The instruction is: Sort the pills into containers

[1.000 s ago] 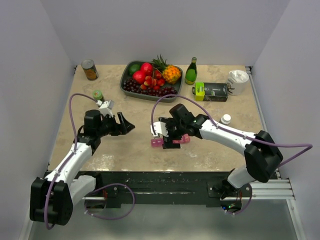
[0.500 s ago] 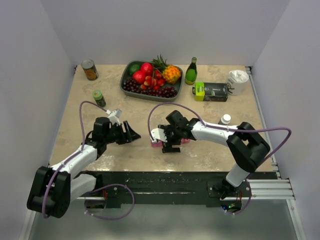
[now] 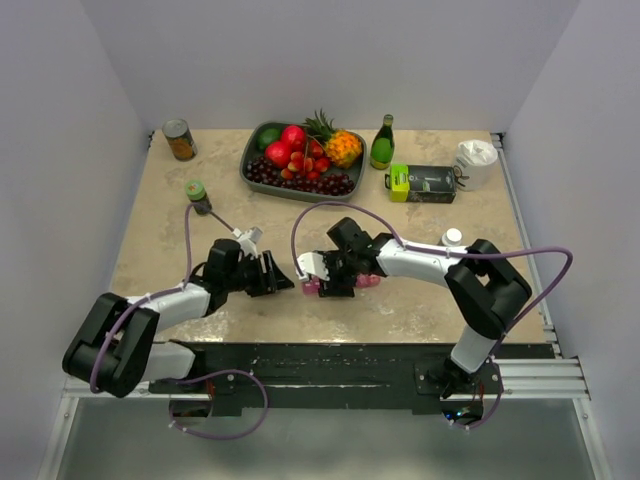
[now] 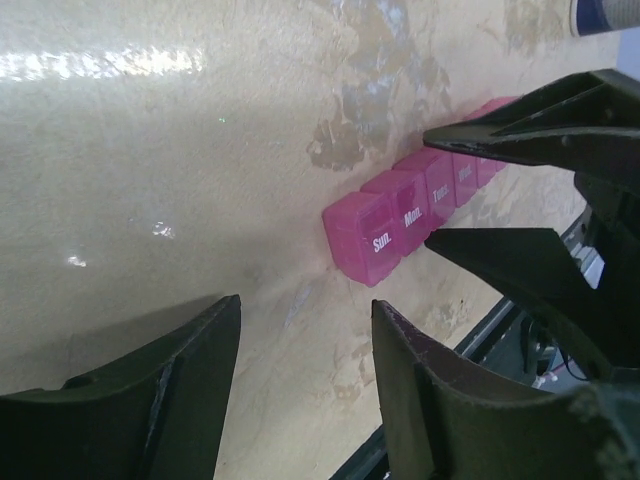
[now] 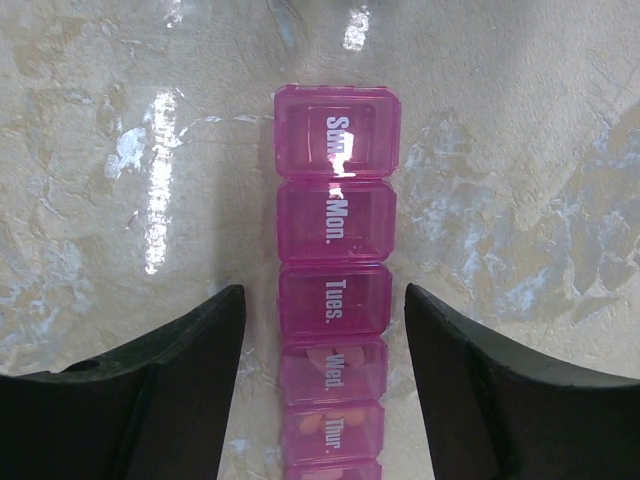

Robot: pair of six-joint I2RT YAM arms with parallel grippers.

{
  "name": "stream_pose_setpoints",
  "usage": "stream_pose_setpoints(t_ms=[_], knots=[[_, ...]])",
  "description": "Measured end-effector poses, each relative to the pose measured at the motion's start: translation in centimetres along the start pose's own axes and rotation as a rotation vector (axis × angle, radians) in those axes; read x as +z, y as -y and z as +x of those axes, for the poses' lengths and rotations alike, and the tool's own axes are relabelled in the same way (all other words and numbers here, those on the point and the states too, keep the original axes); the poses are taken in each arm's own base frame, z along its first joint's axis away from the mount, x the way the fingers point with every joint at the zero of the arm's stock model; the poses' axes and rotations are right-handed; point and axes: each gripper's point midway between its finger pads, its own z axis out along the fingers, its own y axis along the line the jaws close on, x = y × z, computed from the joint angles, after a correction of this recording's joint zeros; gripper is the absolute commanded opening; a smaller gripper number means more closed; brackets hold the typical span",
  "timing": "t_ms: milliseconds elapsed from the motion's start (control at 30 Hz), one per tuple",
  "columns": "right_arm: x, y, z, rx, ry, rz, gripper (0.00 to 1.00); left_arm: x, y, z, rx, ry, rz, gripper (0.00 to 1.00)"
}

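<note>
Pink pill organiser (image 5: 336, 215) lies flat on the counter (image 5: 520, 150); right fingers (image 5: 170, 390) straddle it unclenched, touching neither side, and left fingers (image 4: 150, 400) are spread, empty. Likely light, rigid, slick plastic: grip across its narrow sides.

We find the left gripper (image 3: 284, 281) swung low and rightward since a second ago, its open jaws narrower, now just short of the Sunday end of the pink containers (image 3: 368, 281). The right gripper (image 3: 335, 285) has dropped astride the strip, fingers drawing in, elbow tucked closer.
</note>
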Motion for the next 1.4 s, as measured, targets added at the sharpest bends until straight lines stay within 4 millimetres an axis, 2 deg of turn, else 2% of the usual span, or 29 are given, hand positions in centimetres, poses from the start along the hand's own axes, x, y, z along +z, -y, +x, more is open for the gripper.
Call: stream_pose_setpoints(t_ms=[133,333,433,600,733,867,1167,1400], knots=[[0.1,0.4,-0.4,0.006,0.006,0.003,0.53,1.0,0.2,0.9,-0.012,-0.033,0.011,0.59],[0.3,0.5,-0.7,0.016,0.014,-0.007,0.33,2.6,1.5,0.7,-0.014,-0.048,0.07,0.6],[0.4,0.6,-0.7,0.018,0.012,-0.009,0.28,3.1,1.9,0.7,-0.013,-0.053,0.089,0.6],[0.4,0.4,-0.8,0.027,0.015,-0.018,0.25,3.6,2.3,0.8,-0.015,-0.06,0.112,0.59],[0.4,0.0,-1.0,0.044,0.028,-0.033,0.25,3.7,2.6,1.0,-0.014,-0.064,0.122,0.65],[0.3,-0.1,-1.2,0.06,0.038,-0.038,0.24,3.6,2.9,1.1,-0.026,-0.061,0.138,0.66],[-1.7,0.4,-3.2,0.077,0.124,-0.023,0.23,2.7,3.4,2.6,-0.124,-0.07,0.201,0.64],[-2.5,0.3,-4.5,0.078,0.179,-0.032,0.23,1.1,6.0,2.9,-0.231,-0.07,0.348,0.61]])
